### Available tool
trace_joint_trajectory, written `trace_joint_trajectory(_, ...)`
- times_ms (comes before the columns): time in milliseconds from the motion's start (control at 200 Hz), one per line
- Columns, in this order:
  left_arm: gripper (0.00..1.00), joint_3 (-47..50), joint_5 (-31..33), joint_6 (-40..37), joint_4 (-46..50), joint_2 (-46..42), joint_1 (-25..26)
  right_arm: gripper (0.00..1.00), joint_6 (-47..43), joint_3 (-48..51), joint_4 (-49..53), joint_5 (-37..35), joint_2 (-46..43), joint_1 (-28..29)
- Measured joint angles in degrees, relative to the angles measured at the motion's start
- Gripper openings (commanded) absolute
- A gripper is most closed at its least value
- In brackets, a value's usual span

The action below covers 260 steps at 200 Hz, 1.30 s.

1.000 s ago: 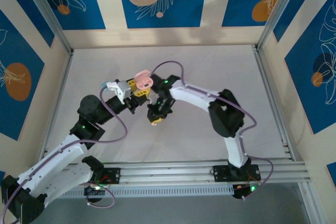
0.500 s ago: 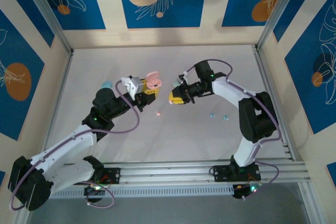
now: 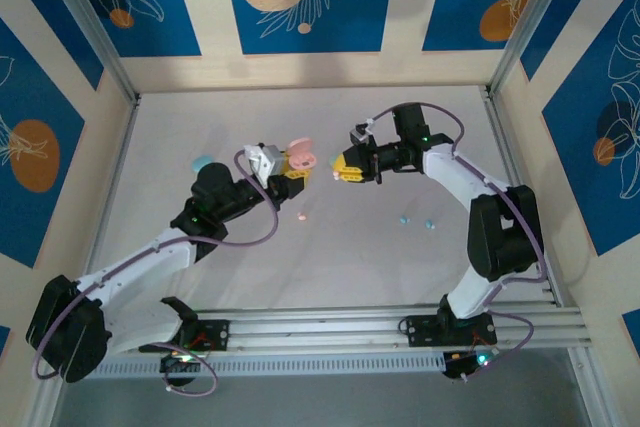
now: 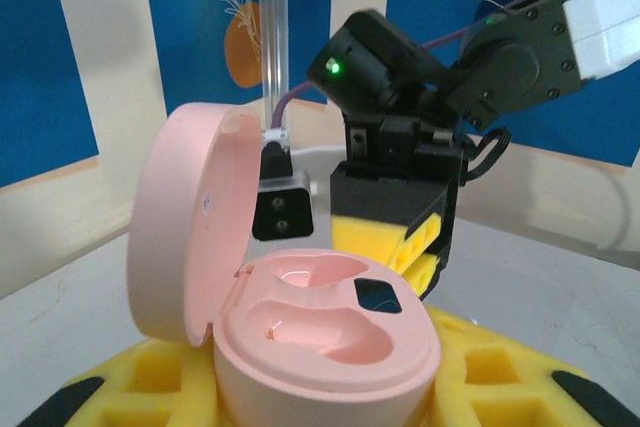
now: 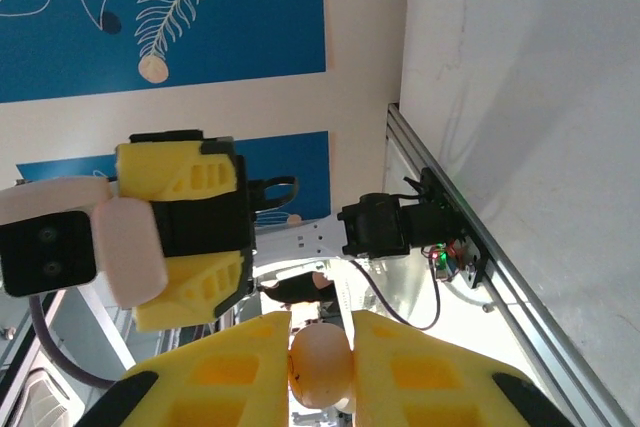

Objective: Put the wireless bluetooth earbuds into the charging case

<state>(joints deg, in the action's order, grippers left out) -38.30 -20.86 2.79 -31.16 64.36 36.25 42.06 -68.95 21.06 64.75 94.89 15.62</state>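
My left gripper [image 3: 287,167] is shut on the base of a pink charging case [image 3: 298,154], held up off the table. In the left wrist view the case [image 4: 325,332] has its lid [image 4: 190,232] swung open, and both wells look empty. My right gripper [image 3: 341,166] faces it from the right, a short gap away, shut on a small pale pink earbud [image 5: 320,364] pinched between its yellow fingers [image 5: 420,372]. The right wrist view shows the case [image 5: 128,250] in the left gripper [image 5: 185,232] ahead. One more pink earbud [image 3: 303,215] lies on the table below.
Two light blue earbuds [image 3: 404,218] [image 3: 428,224] lie on the table right of centre. A light blue case [image 3: 203,162] sits at the left beside the left arm. Metal frame posts and patterned walls ring the white table [image 3: 350,267].
The right gripper rose from low at the table's centre and swung right and back, carrying the earbud. The left gripper moved right with the pink case. They now face each other.
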Motion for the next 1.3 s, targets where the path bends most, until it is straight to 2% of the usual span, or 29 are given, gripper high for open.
trace_joint_trajectory(170,0.35,0.0,-1.7,-0.4,-0.4,1.3,0.0,0.19,0.0,-0.6,1.7,-2.0,-4.4,0.0)
trace_joint_trajectory(490,0.35,0.0,-5.9,-0.1,-5.0,4.5,0.0,0.20,-3.3,-7.8,3.0,-4.9,-13.0,1.6)
trace_joint_trajectory(800,0.35,-0.4,-9.7,1.6,-7.8,6.7,0.0,0.20,-7.8,-10.3,6.1,-8.9,-12.0,6.1)
trace_joint_trajectory(1301,0.35,-0.8,-11.8,3.6,-10.4,6.7,0.0,0.20,-10.8,-11.3,9.9,-14.5,-10.5,7.2)
